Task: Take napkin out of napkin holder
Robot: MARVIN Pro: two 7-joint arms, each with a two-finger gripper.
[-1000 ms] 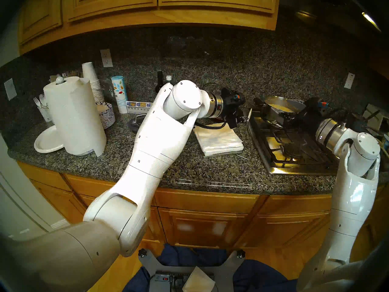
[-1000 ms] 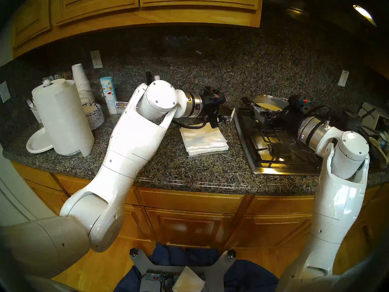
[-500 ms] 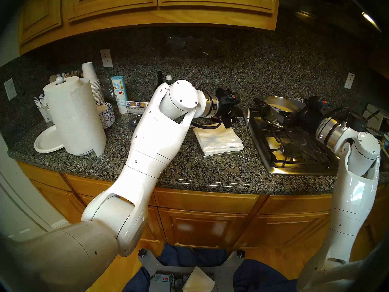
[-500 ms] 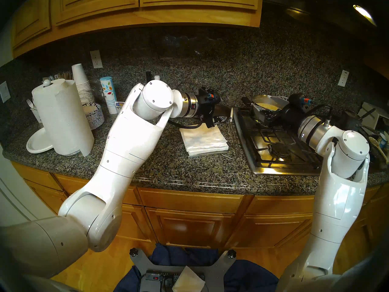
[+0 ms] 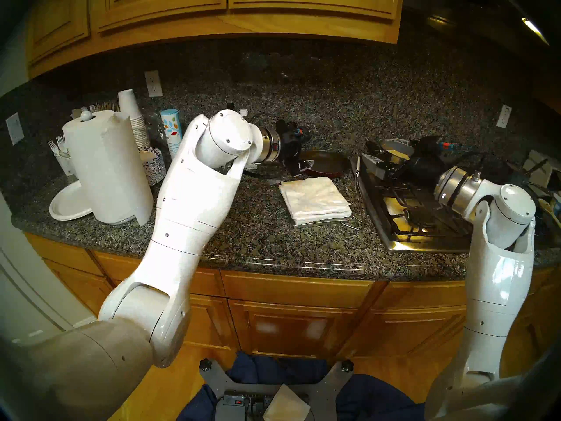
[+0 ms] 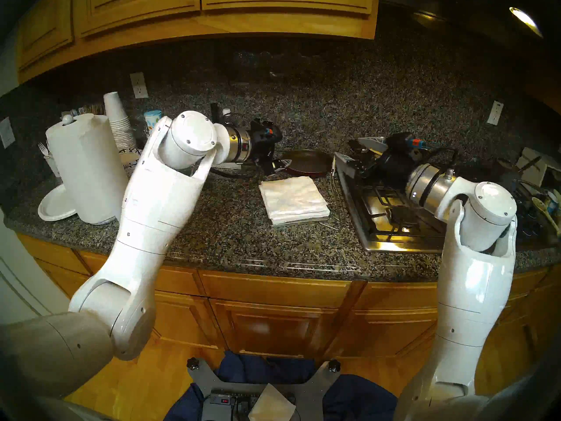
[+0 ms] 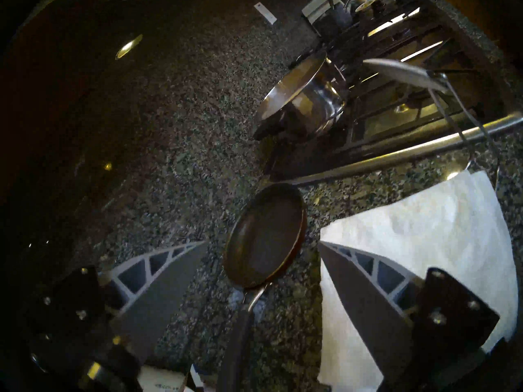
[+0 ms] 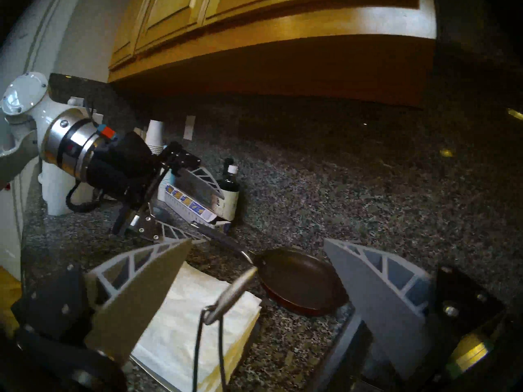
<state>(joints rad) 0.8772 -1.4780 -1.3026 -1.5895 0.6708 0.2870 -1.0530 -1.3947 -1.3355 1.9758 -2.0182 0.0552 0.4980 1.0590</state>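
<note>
Napkin, thin white crinkled paper square, tops the stack on the flat grey metal holder tray, its wire arm swung up; I read both grippers, left and right, wide and empty, left nearer.

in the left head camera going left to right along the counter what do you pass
paper plate → paper towel roll → left gripper → napkin stack → wire arm → stove

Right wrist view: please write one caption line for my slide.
Open right gripper faces the raised wire arm of the napkin holder, beside a frying pan.
</note>
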